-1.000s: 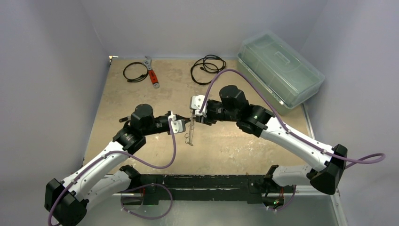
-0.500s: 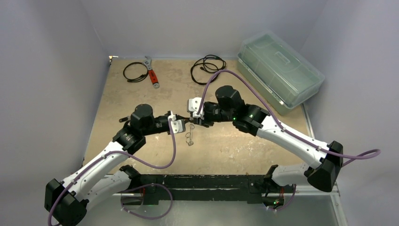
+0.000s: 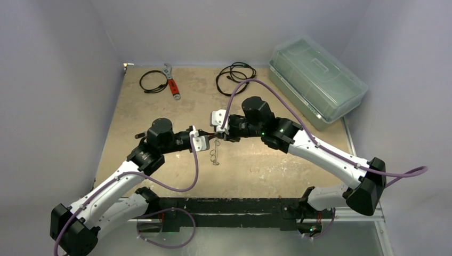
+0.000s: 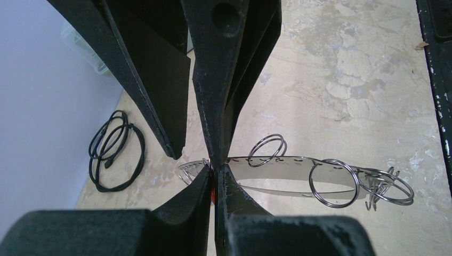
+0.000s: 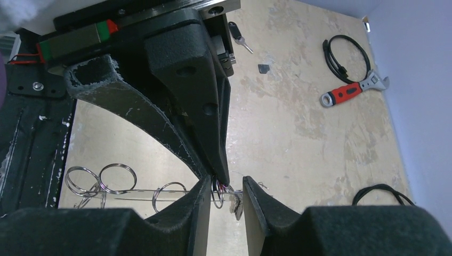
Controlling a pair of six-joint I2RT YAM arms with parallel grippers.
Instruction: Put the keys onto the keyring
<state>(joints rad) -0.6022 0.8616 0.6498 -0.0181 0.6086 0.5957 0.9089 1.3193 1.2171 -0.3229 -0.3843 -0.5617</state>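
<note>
Tan tabletop [image 3: 298,160]: one keyring [image 4: 282,169], one wrench [image 3: 171,82], two cable coils [image 3: 153,81] [image 3: 234,74].

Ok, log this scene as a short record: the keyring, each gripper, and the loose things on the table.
keyring: thin grey metal loop carrying steel split rings, held up above the beige table
left gripper: shut on a small red piece, tips at the loop's end
right gripper: jaws apart, straddling that end
loose key: small dark-headed key lying on the table
also there: red-handled wrench, black coiled cable
</note>
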